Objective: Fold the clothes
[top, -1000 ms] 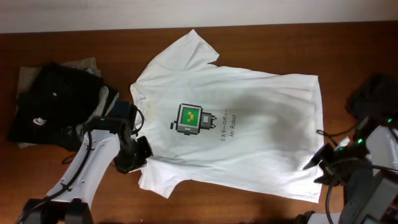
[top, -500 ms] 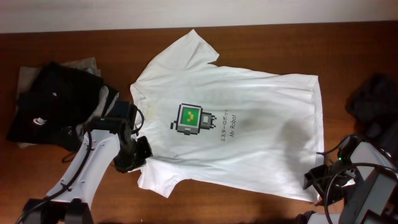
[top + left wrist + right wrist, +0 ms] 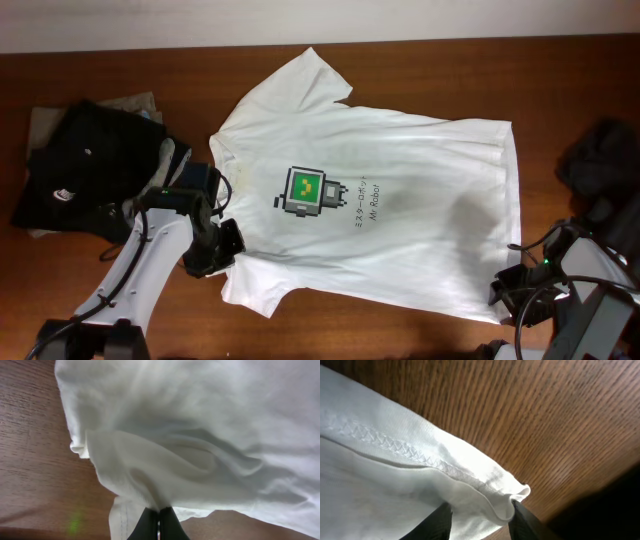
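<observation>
A white T-shirt (image 3: 400,190) with a small robot print lies flat, face up, on the wooden table. My left gripper (image 3: 222,248) is at the shirt's near left sleeve and is shut on a pinch of the white cloth (image 3: 150,485); its black fingertips (image 3: 159,522) meet with fabric between them. My right gripper (image 3: 512,295) is at the shirt's near right hem corner. Its fingers (image 3: 479,517) are open and straddle the stitched hem corner (image 3: 485,485) without closing on it.
A pile of dark clothes (image 3: 85,160) lies at the left of the table, next to my left arm. Another dark garment (image 3: 600,160) sits at the right edge. Bare wood runs along the front and back edges.
My right arm has moved down and toward the shirt's near right hem corner, and now straddles it. My left gripper has stayed on the sleeve.
</observation>
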Controlling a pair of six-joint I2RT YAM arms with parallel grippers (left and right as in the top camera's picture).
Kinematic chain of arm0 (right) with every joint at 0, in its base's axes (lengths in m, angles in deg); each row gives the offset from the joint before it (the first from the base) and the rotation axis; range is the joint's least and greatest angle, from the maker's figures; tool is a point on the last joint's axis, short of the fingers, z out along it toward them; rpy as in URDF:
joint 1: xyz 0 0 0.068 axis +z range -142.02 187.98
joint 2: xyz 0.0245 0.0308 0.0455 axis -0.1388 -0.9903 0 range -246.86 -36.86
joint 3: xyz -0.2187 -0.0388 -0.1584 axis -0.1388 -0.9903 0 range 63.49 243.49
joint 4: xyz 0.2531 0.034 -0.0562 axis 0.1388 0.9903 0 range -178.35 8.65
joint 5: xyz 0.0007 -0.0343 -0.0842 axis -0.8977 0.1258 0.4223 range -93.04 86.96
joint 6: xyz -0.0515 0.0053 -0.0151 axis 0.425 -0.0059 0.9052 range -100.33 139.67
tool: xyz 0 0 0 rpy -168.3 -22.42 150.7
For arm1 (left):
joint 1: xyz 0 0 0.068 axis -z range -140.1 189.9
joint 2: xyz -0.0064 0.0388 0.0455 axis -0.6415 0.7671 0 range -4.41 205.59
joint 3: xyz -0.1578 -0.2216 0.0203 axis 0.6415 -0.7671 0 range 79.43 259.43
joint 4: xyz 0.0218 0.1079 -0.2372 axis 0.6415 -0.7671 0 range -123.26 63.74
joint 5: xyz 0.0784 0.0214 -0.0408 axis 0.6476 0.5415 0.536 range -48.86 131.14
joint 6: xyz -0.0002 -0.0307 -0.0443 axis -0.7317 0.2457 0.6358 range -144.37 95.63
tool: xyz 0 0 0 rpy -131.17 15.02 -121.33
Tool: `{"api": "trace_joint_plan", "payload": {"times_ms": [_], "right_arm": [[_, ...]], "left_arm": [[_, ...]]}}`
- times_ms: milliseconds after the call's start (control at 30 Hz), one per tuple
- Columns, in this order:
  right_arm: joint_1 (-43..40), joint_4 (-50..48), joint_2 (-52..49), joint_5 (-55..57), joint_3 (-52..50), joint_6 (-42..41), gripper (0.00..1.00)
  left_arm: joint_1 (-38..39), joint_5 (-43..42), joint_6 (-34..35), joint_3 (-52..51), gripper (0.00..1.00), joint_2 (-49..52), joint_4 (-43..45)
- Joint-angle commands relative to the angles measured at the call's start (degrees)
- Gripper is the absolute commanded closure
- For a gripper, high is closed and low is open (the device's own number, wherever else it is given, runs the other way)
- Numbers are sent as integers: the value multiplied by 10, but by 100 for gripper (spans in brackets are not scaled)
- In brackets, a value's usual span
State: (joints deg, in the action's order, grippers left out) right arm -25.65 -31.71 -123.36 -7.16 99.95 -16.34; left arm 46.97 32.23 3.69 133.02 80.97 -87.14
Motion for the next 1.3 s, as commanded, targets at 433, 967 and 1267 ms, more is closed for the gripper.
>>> {"api": "trace_joint_plan", "payload": {"times_ms": [433, 967, 1267], "right_arm": [[2, 166, 126, -54, 203, 148, 96], [85, -163, -22, -173, 207, 108, 96], [24, -34, -46, -160, 210, 210, 29]], "left_arm": [[-1, 30, -24, 82, 100, -91, -26], [12, 73, -60, 82, 100, 11, 239], [-60, 70, -87, 85, 35, 48, 129]]}}
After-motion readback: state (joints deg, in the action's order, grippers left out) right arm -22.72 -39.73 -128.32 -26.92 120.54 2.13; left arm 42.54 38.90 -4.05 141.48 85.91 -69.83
